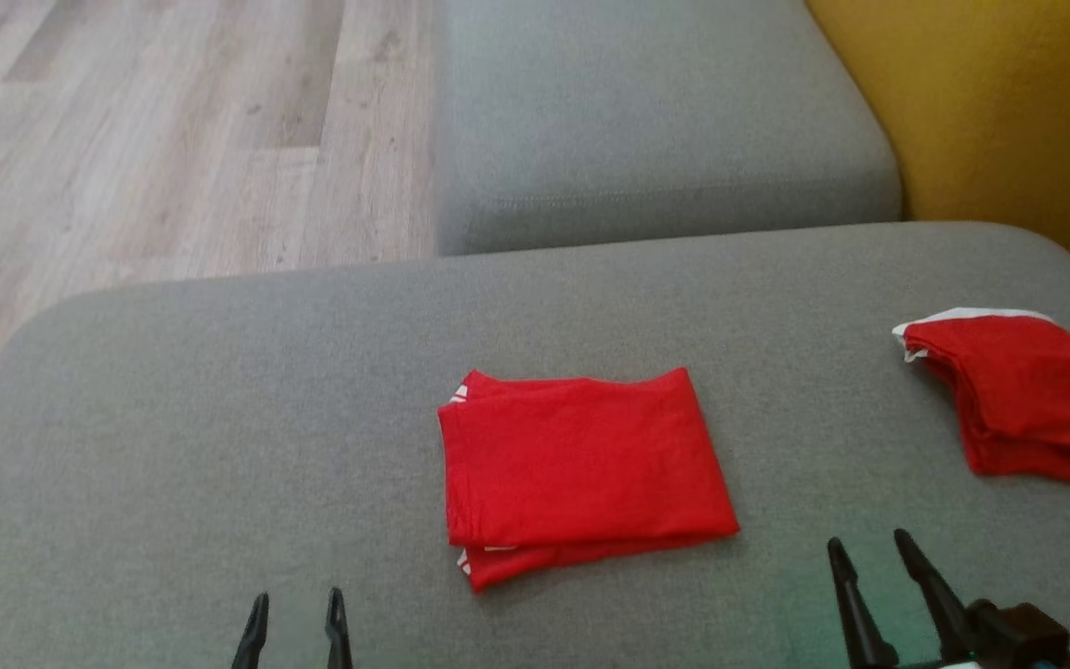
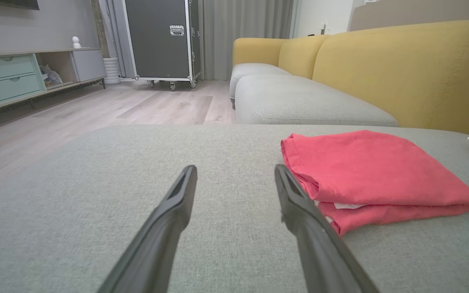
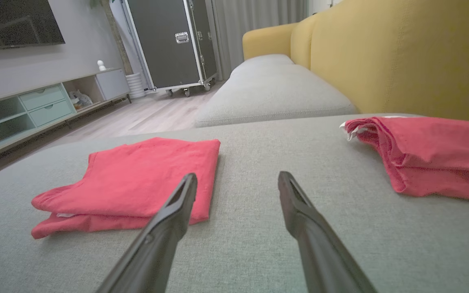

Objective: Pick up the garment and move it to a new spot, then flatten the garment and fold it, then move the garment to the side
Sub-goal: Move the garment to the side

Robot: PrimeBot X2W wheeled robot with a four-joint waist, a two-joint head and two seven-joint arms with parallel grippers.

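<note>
Home living room: yellow-backed sofa (image 2: pixel 381 69), TV console (image 3: pixel 43 106), wood floor (image 1: pixel 154 139).

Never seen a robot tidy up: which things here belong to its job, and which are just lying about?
Job: folded red garment, left claw, right claw, both open.
Lying about: second red garment at the right, yellow sofa back, black wheeled case, cabinet.

I see a grey seat cushion (image 1: pixel 173 418) across the foreground, with a second grey cushion (image 1: pixel 646 121) directly beyond it. A yellow backrest (image 1: pixel 1009 111) runs along their right side. Pale wood-look flooring (image 1: pixel 173 121) lies to the left. In the left wrist view, a black wheeled flight case (image 2: pixel 161 38) stands upright beside a grey curtain (image 2: pixel 246 20). A low cabinet (image 2: pixel 10 77) with pale green drawers lines the left wall, with a small white figure (image 2: pixel 76 42) on top.
</note>
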